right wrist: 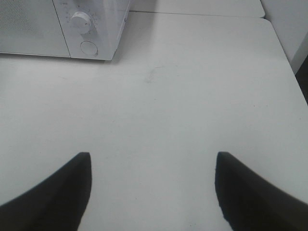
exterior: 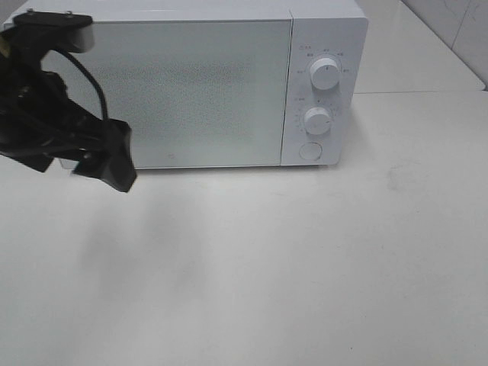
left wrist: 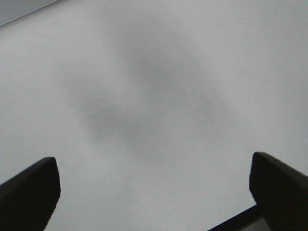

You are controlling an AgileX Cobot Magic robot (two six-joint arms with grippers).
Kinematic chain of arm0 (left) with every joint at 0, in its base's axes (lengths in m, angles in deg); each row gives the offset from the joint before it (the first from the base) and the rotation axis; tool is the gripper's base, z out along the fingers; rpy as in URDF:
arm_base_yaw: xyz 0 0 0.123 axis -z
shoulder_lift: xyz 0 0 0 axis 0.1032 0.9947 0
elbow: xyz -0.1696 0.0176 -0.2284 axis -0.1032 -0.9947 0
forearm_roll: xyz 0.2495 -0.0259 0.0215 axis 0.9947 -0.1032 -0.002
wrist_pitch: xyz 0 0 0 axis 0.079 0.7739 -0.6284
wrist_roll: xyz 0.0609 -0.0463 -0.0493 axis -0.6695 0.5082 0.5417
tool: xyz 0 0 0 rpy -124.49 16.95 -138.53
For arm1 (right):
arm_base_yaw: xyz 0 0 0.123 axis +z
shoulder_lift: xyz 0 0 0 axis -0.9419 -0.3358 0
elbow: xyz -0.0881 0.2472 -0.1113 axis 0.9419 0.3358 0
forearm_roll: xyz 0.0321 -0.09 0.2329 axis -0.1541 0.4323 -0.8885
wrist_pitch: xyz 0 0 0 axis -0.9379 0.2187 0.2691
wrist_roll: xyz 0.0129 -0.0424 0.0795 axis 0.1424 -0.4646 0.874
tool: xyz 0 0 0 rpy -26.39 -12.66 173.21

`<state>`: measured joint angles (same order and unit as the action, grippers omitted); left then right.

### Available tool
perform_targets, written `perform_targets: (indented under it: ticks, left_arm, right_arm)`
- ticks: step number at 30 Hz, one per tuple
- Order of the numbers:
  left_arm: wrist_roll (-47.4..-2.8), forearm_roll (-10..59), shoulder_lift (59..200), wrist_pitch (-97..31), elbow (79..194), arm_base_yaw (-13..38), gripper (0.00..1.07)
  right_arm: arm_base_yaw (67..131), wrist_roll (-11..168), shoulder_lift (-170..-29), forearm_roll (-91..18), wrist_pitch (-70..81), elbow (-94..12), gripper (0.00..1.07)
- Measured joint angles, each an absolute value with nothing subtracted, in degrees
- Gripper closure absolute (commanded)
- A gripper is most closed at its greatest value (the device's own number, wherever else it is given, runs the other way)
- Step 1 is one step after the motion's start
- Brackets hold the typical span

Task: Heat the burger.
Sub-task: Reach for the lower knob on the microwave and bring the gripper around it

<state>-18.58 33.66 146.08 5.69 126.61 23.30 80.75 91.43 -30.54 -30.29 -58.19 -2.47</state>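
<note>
Currently left tool [left wrist: 154, 178] is spread wide, nothing between its fingers, hanging over the worktop [exterior: 305, 267] by the near-left corner of the microwave [exterior: 191, 91]. Right tool [right wrist: 153, 173] is also spread and empty, near-right of the microwave. Microwave is shut. No view shows the burger; can't tell where it is.

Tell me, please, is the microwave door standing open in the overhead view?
No, the microwave door sits shut, flush beside the knob panel.
</note>
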Motion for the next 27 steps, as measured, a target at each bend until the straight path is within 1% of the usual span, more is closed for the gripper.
perform_targets:
  ticks: [1,2,3,4,5,6,7,8,9,10,11,12,13,15,19,20,27]
  left_arm:
    - [-18.6,33.7,145.4,6.2,126.4,21.9,0.06]
    - [-18.6,33.7,145.4,6.2,126.4,21.9,0.06]
    - [-18.6,33.7,143.7,7.0,125.4,18.7,0.06]
    - [-18.8,33.7,142.9,7.4,124.7,17.3,0.06]
    - [-18.8,33.7,142.9,7.4,124.7,17.3,0.06]
    - [-18.9,33.7,140.9,8.3,123.4,13.8,0.06]
    - [-19.0,33.7,139.8,8.6,122.9,12.5,0.06]
    - [-19.0,33.7,139.8,8.6,122.9,12.5,0.06]
    - [-19.0,33.8,137.8,9.3,121.7,9.3,0.06]
    - [-19.0,33.8,136.6,9.6,121.1,7.9,0.06]
    - [-19.0,33.8,136.6,9.6,121.1,7.9,0.06]
    - [-19.0,33.8,134.4,9.9,119.6,5.9,0.06]
    - [-19.0,33.8,134.4,9.9,119.6,5.9,0.06]
    - [-19.0,33.8,130.6,10.1,117.2,3.4,0.06]
    - [-19.0,33.8,126.7,10.1,114.3,1.9,0.06]
    - [-19.0,33.8,124.2,10.2,112.0,1.5,0.06]
    - [-19.0,33.8,114.7,10.4,105.4,1.4,0.06]
  right_arm:
    - [80.7,91.4,-30.5,-30.3,-58.2,-2.5,0.39]
    - [80.7,91.4,-30.5,-30.3,-58.2,-2.5,0.39]
    - [80.7,91.4,-30.5,-30.3,-58.2,-2.5,0.39]
    - [80.7,91.4,-30.5,-30.3,-58.2,-2.5,0.39]
    - [80.7,91.4,-30.5,-30.3,-58.2,-2.5,0.39]
    - [80.7,91.4,-30.5,-30.3,-58.2,-2.5,0.39]
    - [80.7,91.4,-30.5,-30.3,-58.2,-2.5,0.39]
    - [80.7,91.4,-30.5,-30.3,-58.2,-2.5,0.39]
    - [80.7,91.4,-30.5,-30.3,-58.2,-2.5,0.39]
    - [80.7,91.4,-30.5,-30.3,-58.2,-2.5,0.39]
    - [80.7,91.4,-30.5,-30.3,-58.2,-2.5,0.39]
    - [80.7,91.4,-30.5,-30.3,-58.2,-2.5,0.39]
    - [80.7,91.4,-30.5,-30.3,-58.2,-2.5,0.39]
    - [80.7,91.4,-30.5,-30.3,-58.2,-2.5,0.39]
    - [80.7,91.4,-30.5,-30.3,-58.2,-2.5,0.39]
    - [80.7,91.4,-30.5,-30.3,-58.2,-2.5,0.39]
    - [80.7,91.4,-30.5,-30.3,-58.2,-2.5,0.39]
